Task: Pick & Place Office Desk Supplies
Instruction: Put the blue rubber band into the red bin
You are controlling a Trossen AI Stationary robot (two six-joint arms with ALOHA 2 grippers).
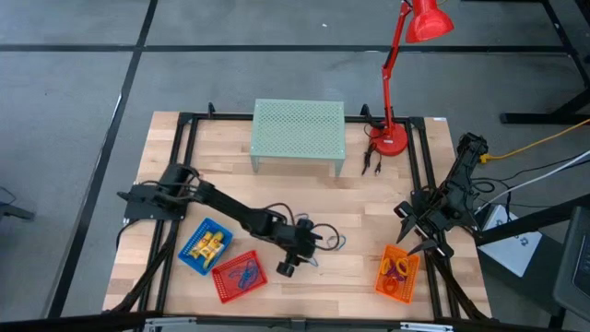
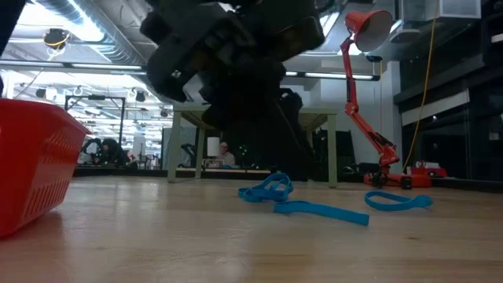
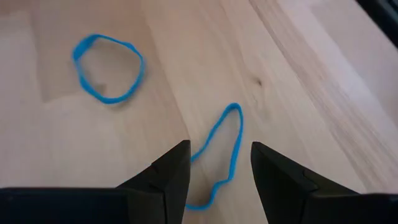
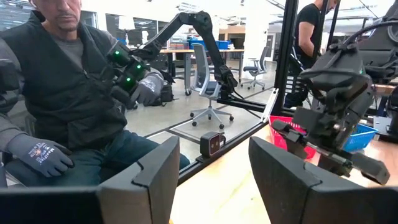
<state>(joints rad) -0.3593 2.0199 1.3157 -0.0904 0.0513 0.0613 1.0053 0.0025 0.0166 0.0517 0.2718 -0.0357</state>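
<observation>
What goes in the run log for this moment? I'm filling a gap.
left gripper: open, over blue rubber band on table | right gripper: open, waiting beside orange basket | nothing held

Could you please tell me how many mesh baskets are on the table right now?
3: a blue basket at front left, a red basket beside it, and an orange basket at front right near the right arm.

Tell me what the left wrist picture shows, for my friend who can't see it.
The left pincer hangs open over a light wooden table, its two dark fingers on either side of a stretched blue rubber band. A second, rounder blue rubber band lies farther off on the wood.
</observation>
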